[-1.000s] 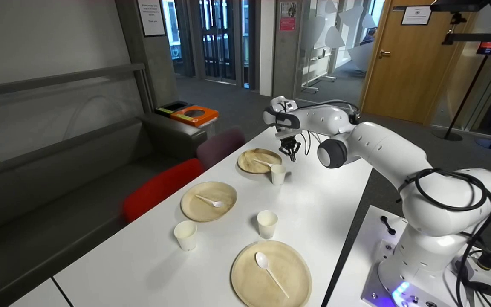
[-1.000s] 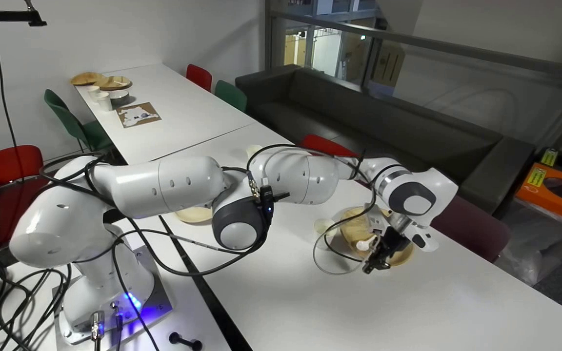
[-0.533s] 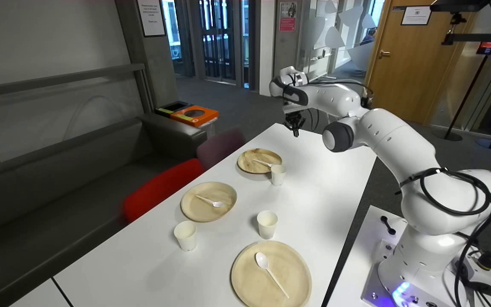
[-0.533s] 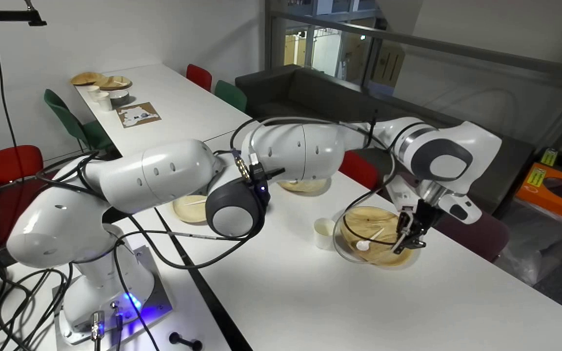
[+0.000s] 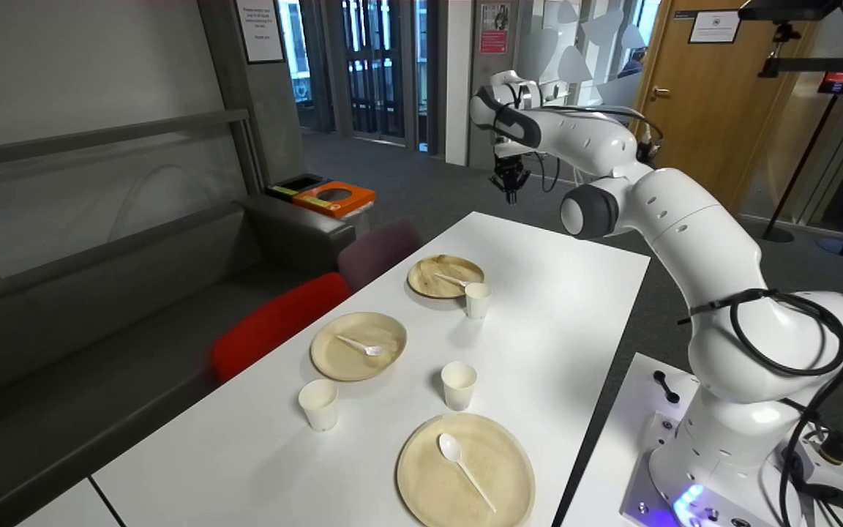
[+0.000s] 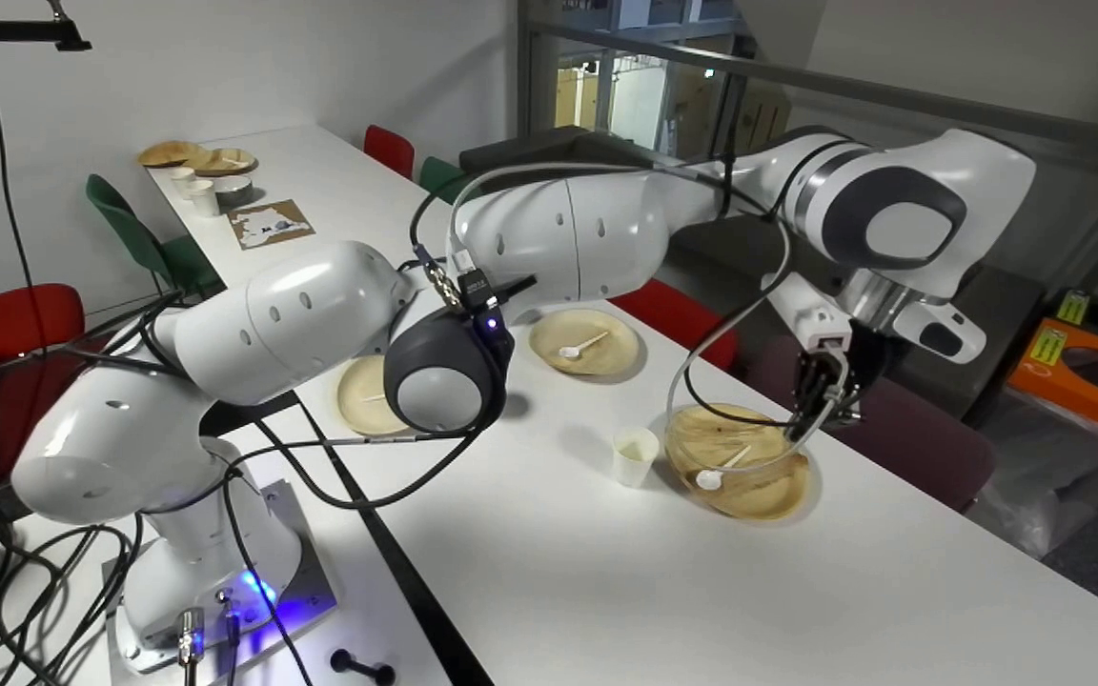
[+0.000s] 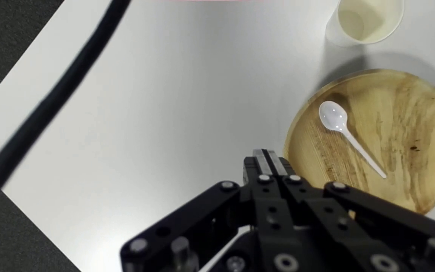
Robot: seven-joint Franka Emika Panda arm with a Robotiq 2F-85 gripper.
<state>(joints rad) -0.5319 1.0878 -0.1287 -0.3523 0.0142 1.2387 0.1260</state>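
My gripper (image 7: 267,153) is shut, its two fingertips pressed together with nothing between them. It hangs in the air above the white table, touching nothing. Nearest to it in the wrist view is a round wooden plate (image 7: 410,117) to the right, partly covered by the gripper's links. On that plate lies a white plastic spoon (image 7: 333,115). Just beyond stands an upright, empty-looking pale cup (image 7: 336,34). In an exterior view the gripper (image 5: 511,200) is high, past the far plate (image 5: 440,263) and its cup (image 5: 477,301); in an exterior view the gripper (image 6: 802,429) overlaps the plate's edge (image 6: 768,505).
Elsewhere on the table are a middle plate (image 5: 334,359) and a near plate (image 5: 429,483), each with a white utensil, and two more cups (image 5: 459,384). A red chair (image 5: 282,318), a purple chair (image 5: 377,252) and a grey sofa (image 5: 136,315) line one side.
The arm has risen and stretched farther out, carrying the shut gripper up and away from the table. Plates, cups and utensils have stayed put; more of them show in an exterior view.
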